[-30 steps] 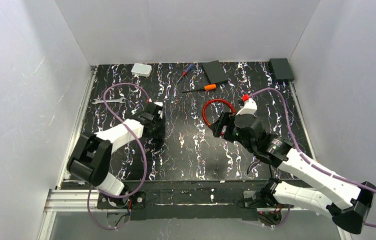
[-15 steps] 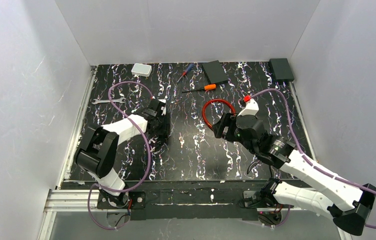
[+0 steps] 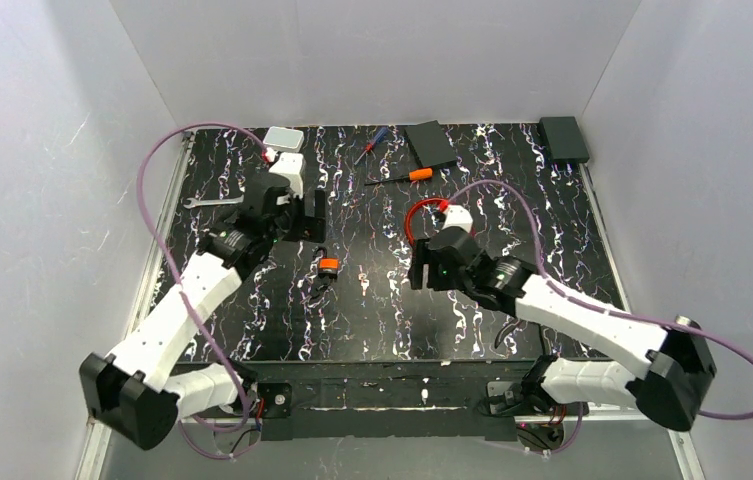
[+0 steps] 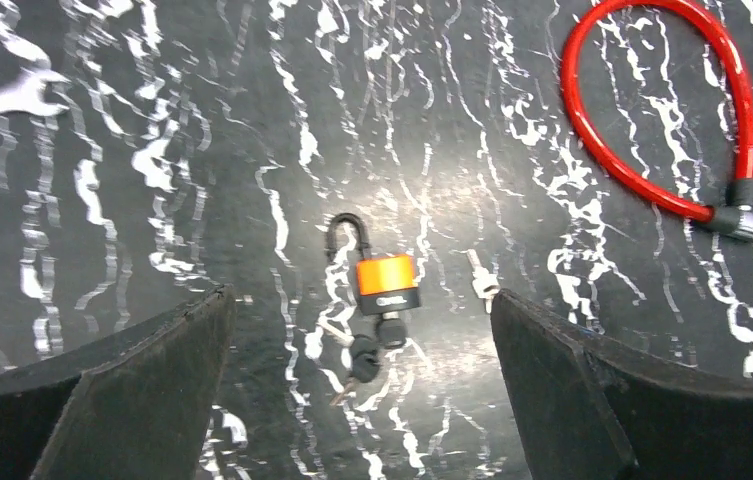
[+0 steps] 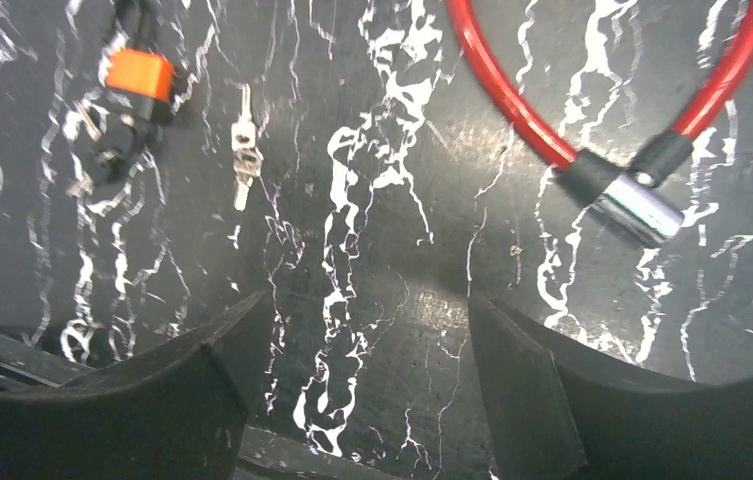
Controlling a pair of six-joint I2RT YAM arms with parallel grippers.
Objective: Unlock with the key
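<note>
Orange on its body with a black loop on top, the padlock (image 4: 387,285) lay flat on the dark tabletop (image 3: 552,200). A little bunch of black-headed keys (image 4: 367,350) lay touching the bottom end of the padlock, but I could not tell if one was pushed in. Two small silver keys (image 4: 480,280) lay together just beside the padlock, on its right, not touching it. The left tool (image 4: 357,296) hung over the padlock with its two fingers (image 4: 132,390) wide apart and nothing between them. The right tool (image 5: 370,298) was on the right of the padlock, past the silver keys, and its fingers (image 5: 542,400) were spread wide too, holding nothing. A red cable (image 4: 652,190) with a shiny metal end curled farther to the right of the padlock. A flat silver wrench (image 4: 7,97) lay well away on the padlock's left.
</note>
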